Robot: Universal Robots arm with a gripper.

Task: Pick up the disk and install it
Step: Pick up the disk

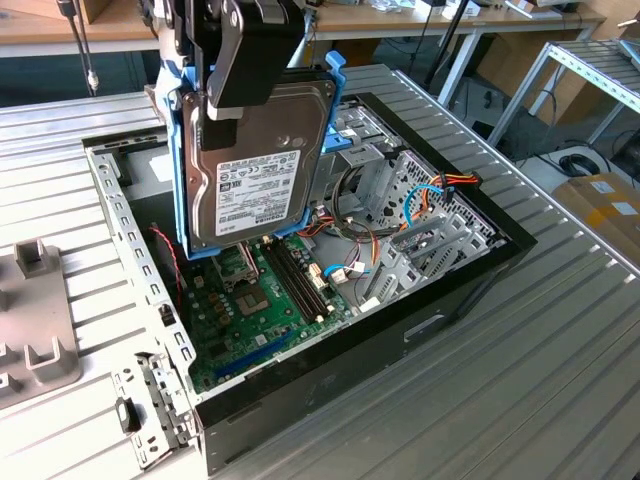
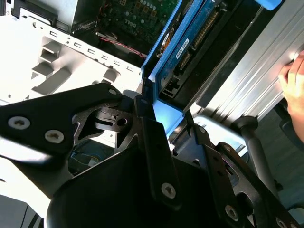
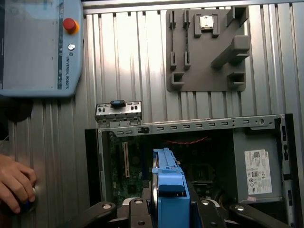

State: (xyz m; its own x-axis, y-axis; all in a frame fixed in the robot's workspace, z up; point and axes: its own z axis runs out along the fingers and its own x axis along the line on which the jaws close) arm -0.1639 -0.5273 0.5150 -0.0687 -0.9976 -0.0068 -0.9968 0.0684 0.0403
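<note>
The exterior view shows the black gripper point(image 1: 238, 95) clamped on the flat black-and-silver metal disk point(image 1: 262, 175), blue-framed, upright above the open black computer case point(image 1: 420, 335): picked up, not yet installed.

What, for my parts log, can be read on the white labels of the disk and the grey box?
Disk label, on the disk: printed lines, too small to read.
Box label, on the grey box: printed lines, too small to read.
</note>
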